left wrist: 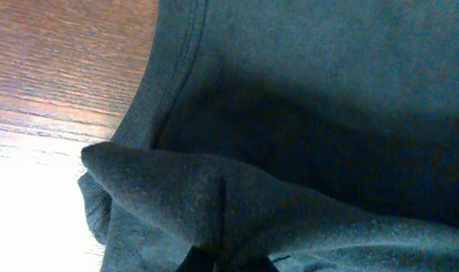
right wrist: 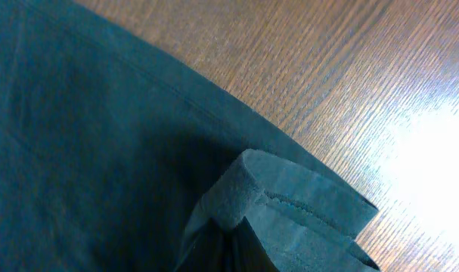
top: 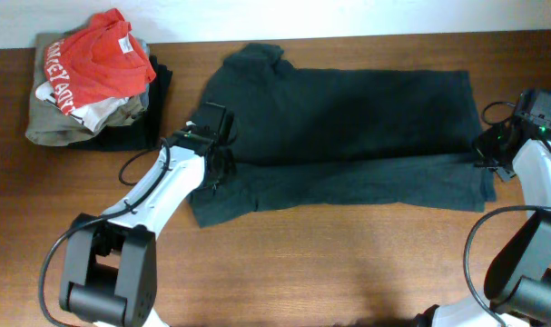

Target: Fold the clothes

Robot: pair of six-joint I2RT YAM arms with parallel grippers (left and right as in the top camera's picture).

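Note:
A dark green garment [top: 339, 127] lies spread across the middle of the wooden table, its near part folded back over itself. My left gripper [top: 216, 154] is at the garment's left edge, shut on a pinched fold of the green cloth [left wrist: 214, 219]. My right gripper [top: 490, 153] is at the garment's right edge, shut on a hemmed fold of the same cloth [right wrist: 248, 196]. The fingertips of both grippers are mostly hidden by cloth in the wrist views.
A pile of clothes [top: 89, 77] with a red shirt [top: 103, 59] on top sits at the back left corner. Bare wooden tabletop [top: 348, 263] lies in front of the garment.

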